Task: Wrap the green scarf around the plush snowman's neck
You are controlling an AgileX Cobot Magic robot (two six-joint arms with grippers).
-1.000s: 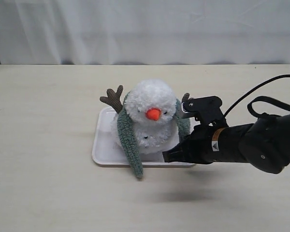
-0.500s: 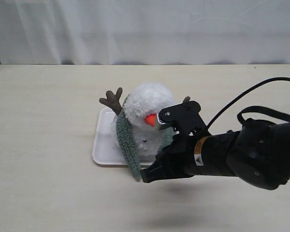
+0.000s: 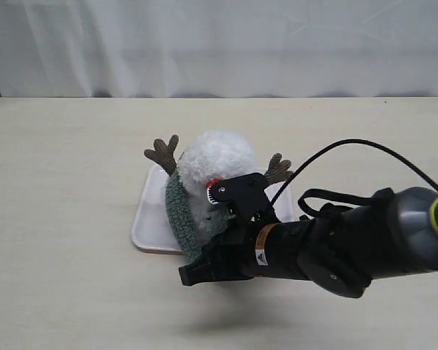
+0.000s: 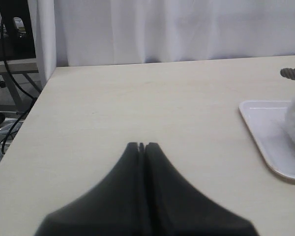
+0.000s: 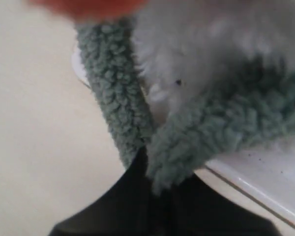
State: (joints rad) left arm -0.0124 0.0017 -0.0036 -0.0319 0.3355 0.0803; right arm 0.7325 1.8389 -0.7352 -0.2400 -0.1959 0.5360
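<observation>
The plush snowman (image 3: 217, 159) stands on a white tray (image 3: 146, 230), its twig arms spread and its orange nose mostly hidden behind my right arm. The green scarf (image 3: 179, 217) hangs down the snowman's left side in the exterior view. In the right wrist view one scarf strip (image 5: 113, 98) hangs straight, while the other end (image 5: 206, 130) crosses the white body and sits pinched in my right gripper (image 5: 155, 183). That right gripper (image 3: 195, 273) is low at the tray's front edge. My left gripper (image 4: 141, 146) is shut and holds nothing, well off to the side of the tray (image 4: 268, 135).
A white curtain (image 3: 219, 44) hangs behind the beige table (image 3: 58, 292). The right arm's black cable (image 3: 350, 146) loops above the table. In the left wrist view the table edge (image 4: 24, 132) is near, with a stand and cables beyond it.
My right arm has swept left across the snowman's front, dragging the scarf end along. The snowman has turned and the tray has slid slightly left.
</observation>
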